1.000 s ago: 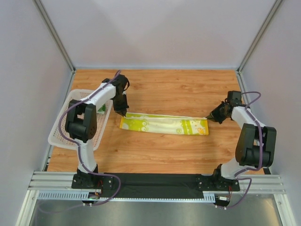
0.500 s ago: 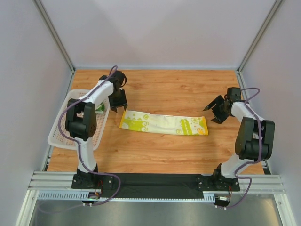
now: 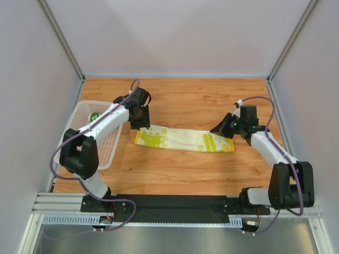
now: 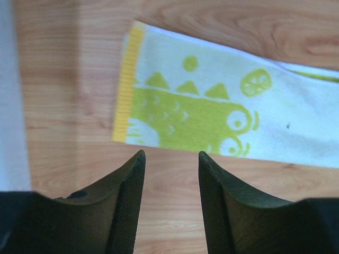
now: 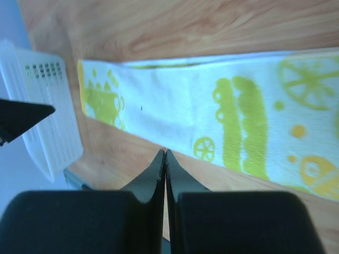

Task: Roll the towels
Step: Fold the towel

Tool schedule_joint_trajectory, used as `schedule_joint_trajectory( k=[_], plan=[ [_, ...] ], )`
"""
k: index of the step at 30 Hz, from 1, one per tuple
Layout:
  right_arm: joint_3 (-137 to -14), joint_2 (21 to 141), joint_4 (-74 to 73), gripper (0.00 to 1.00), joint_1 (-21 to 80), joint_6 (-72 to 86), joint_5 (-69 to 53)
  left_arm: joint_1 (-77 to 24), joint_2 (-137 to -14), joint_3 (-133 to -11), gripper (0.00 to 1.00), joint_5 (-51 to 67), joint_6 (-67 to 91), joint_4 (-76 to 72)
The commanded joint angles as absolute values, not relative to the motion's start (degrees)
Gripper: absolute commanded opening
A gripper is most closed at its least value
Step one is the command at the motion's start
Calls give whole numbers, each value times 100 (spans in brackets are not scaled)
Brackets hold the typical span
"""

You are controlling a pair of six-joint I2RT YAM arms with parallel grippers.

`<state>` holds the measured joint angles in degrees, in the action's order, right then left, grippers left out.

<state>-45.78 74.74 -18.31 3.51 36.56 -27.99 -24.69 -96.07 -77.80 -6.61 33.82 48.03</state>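
Towel position: the long, narrow white terry towel with yellow-green printed figures [image 3: 183, 140] lies flat and unrolled on the light brown wooden table [image 3: 185, 100]. It stretches from one gripper to the other.

Left gripper [image 3: 137, 125]: the two black fingers are spread with a clear gap, and nothing is between them. In the left wrist view, the left gripper [image 4: 169, 156] hangs over bare wood. The towel [image 4: 212, 111] lies just ahead of the fingertips, and its yellow-bordered short end is ahead and slightly to the left. The pictures do not show any contact with the cloth.

Right gripper [image 3: 214, 128]: the fingers are pressed together to a single point with nothing pinched. In the right wrist view, the right gripper [image 5: 165, 153] has its tips at the near long edge of the towel [image 5: 212, 121]. The printed strip runs across in front of it. The tips are above the cloth and do not touch it.

Basket: a white perforated plastic basket [image 3: 79, 114] sits beside the left arm, on the side away from the towel. It holds a small green-and-white item [image 3: 96, 116] that is too small to identify. In the right wrist view, the basket [image 5: 47, 106] appears beyond the far end of the towel.
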Motion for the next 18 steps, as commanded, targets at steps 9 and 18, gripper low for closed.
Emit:
schedule_joint_trajectory(
  k=[9, 18],
  plan=[
    [-4368, 9271, -1027, 0, 748, 3709, -4009, -2637, -10336, -6998, 48, -228, 3630, 3788],
    [-3920, 9800, -1248, 0, 115, 3771, -3261, -2479, -10037, -5767, 47, -387, 3972, 3349]
  ],
)
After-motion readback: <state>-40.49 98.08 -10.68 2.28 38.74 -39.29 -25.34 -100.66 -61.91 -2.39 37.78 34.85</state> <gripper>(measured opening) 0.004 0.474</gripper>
